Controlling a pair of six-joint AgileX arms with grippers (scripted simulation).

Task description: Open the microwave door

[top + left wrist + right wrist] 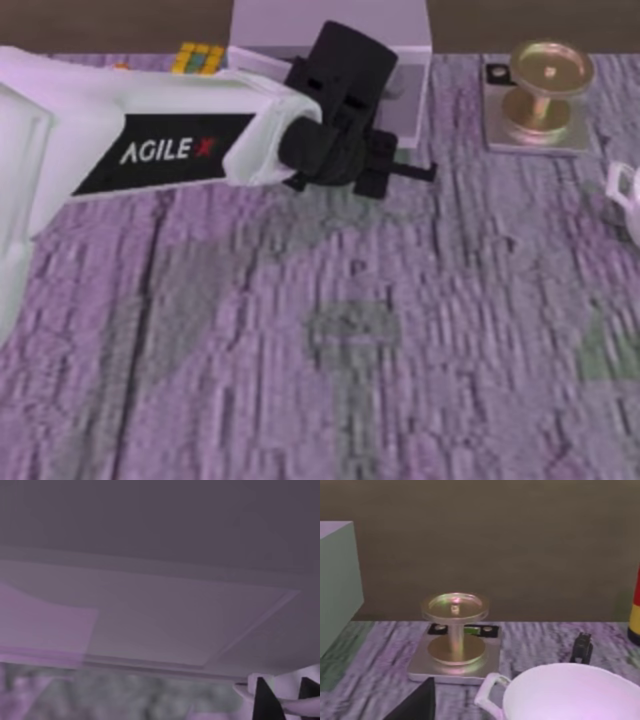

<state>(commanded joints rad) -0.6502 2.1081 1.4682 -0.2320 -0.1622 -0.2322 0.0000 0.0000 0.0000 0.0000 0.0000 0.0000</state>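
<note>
The pale lavender-grey microwave point(330, 20) stands at the back centre of the table. My left arm reaches across to its front, where the black left gripper point(395, 165) sits low against it. In the left wrist view the microwave door point(150, 615) fills the picture, with its window frame close up. The left gripper point(285, 695) has one dark fingertip point(265, 702) on each side of the pale handle point(292, 687) and is shut on it. Only a dark part of my right gripper point(420, 702) shows, parked off the table's right side.
A gold round scale point(540, 95) on a square base stands right of the microwave. A white cup point(570, 695) with a handle sits near the right edge. A colour cube point(197, 57) lies left of the microwave. A small black object point(582, 647) lies beyond the cup.
</note>
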